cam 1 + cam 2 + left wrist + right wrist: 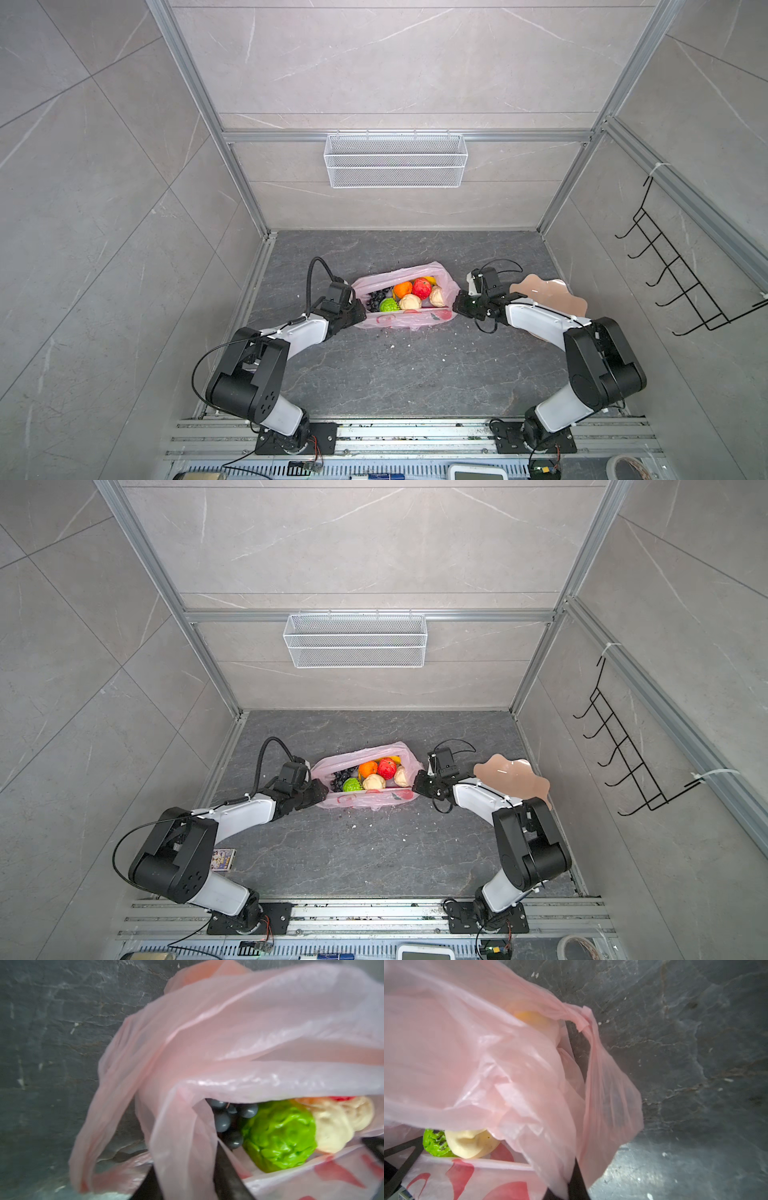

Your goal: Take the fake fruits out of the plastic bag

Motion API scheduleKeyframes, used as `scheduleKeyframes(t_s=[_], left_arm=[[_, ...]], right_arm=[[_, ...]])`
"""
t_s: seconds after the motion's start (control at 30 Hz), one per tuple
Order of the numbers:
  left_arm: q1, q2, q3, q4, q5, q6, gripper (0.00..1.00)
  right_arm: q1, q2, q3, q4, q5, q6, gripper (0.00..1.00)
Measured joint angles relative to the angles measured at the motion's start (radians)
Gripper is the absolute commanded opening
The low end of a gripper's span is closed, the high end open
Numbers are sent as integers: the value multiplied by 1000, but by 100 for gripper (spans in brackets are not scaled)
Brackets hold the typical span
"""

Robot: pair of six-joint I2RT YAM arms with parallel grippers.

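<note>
**Pincers at both ends of the pink bag**

Right pincer (457, 301) is clenched on the plastic bag (405, 323) — in the right wrist view a twisted loop of pink film runs down between its black fingers (578, 1178). Left pincer (360, 312) sits at the opposite end of the bag, released. In its wrist view the fingers (228, 1172) stand apart with a fold of film draped loosely between them, though that picture is blurred.

Between the two, the bag lies on the dark stone table (415, 374) with its mouth stretched wide. The fake fruits sit inside it. A grape bunch (376, 298) and a green lumpy ball (389, 306) are nearest the left end. Then come an orange (403, 289), a red apple (422, 287), a sliver of yellow banana (431, 279) and two beige lumps (410, 302). A peach plate (552, 293) lies on the right — partly hidden by the right arm.
</note>
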Motion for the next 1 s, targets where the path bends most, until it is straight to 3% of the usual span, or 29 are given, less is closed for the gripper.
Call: scheduleKeyframes(t_s=[0.13,0.27,0.4,0.53,0.67,0.73,0.87,1.0], left_arm=[[-13,-75,31,-166,-101,27,69],[-47,-152,99,-333,-211,68,75],[-138,-150,204,-447,-320,137,79],[-194,-37,349,-500,-370,229,86],[-195,147,492,-523,-442,284,87],[-190,227,546,-536,-471,295,81],[-151,346,626,-567,-506,297,55],[-65,371,645,-564,-482,281,33]], right_arm=[[-1,-3,0,16,10,-1,0],[-1,-16,2,10,27,-10,0],[-1,-39,18,-8,42,-27,0],[-1,-53,31,-12,51,-39,0],[-1,-53,32,-16,53,-46,0],[-1,-53,32,-16,53,-47,0],[-1,-53,28,-15,53,-50,0],[-1,-53,10,-15,68,-58,0]])
